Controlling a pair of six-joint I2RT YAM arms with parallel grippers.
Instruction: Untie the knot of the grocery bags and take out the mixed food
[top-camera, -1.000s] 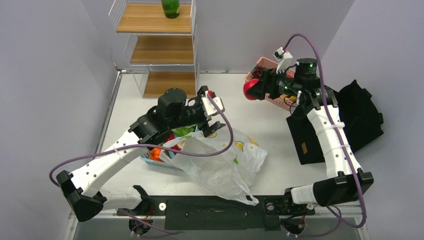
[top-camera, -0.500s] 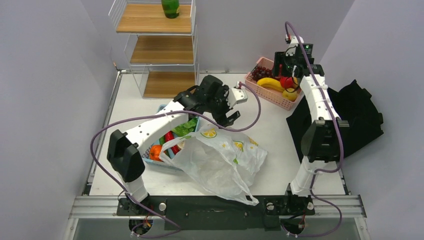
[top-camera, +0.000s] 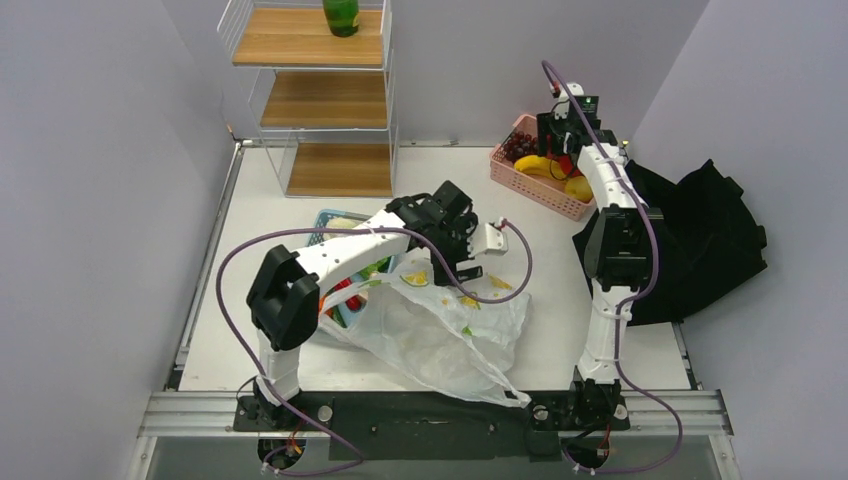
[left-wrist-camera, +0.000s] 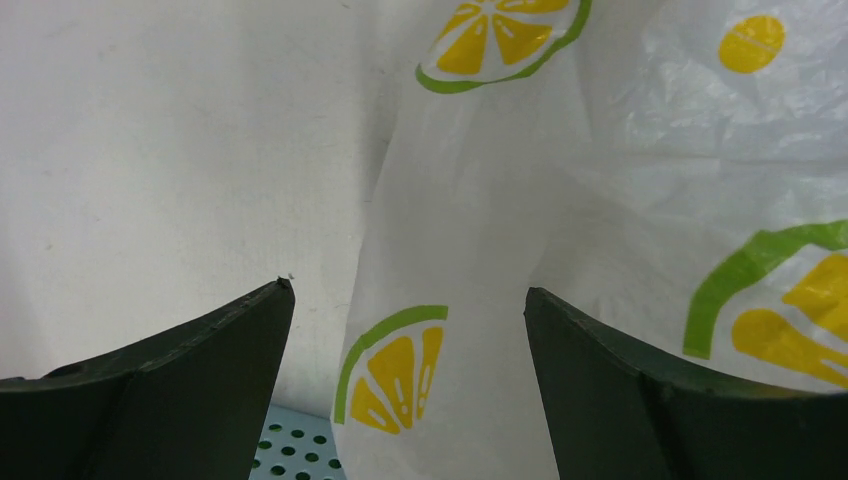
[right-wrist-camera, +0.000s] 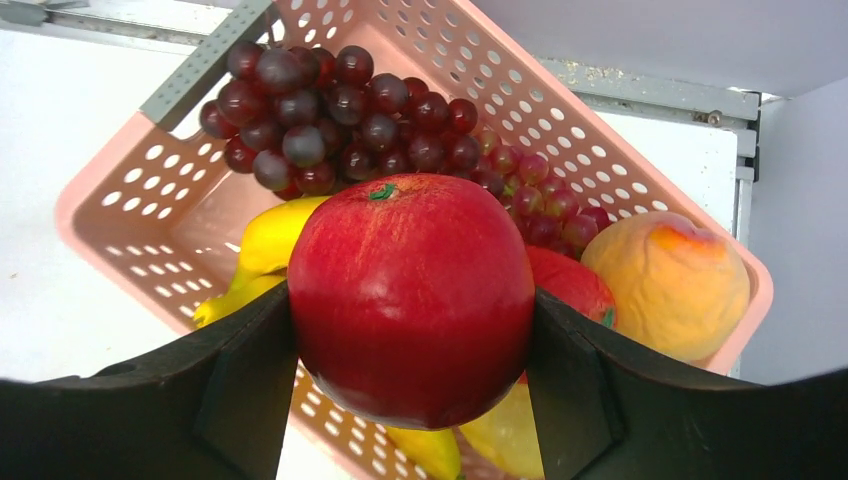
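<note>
right gripper (right-wrist-camera: 410, 300) pinches a red apple (right-wrist-camera: 400, 240) between its two dark fingers, holding it just above a pink basket (right-wrist-camera: 130, 180) at the far right of the white table (top-camera: 270, 200). inside that basket lie dark grapes (right-wrist-camera: 330, 110), a banana (right-wrist-camera: 265, 240), an orange fruit (right-wrist-camera: 665, 285) and a second red apple (right-wrist-camera: 572, 285). left gripper (left-wrist-camera: 407, 290) hangs with its fingers spread wide over the plastic bag (left-wrist-camera: 600, 150), with nothing between them. the bag is thin white plastic printed with yellow citrus slices. it lies slack and crumpled at the middle of the table, its edge overlapping a blue basket (left-wrist-camera: 290, 450). a black tote (top-camera: 705, 225) slumps at the table's right edge. at the far left stands a wire shelf (top-camera: 310, 100) with wooden boards and a green bottle (top-camera: 341, 15) on top. pale lilac walls (top-camera: 100, 150) close in the table on three sides.
</note>
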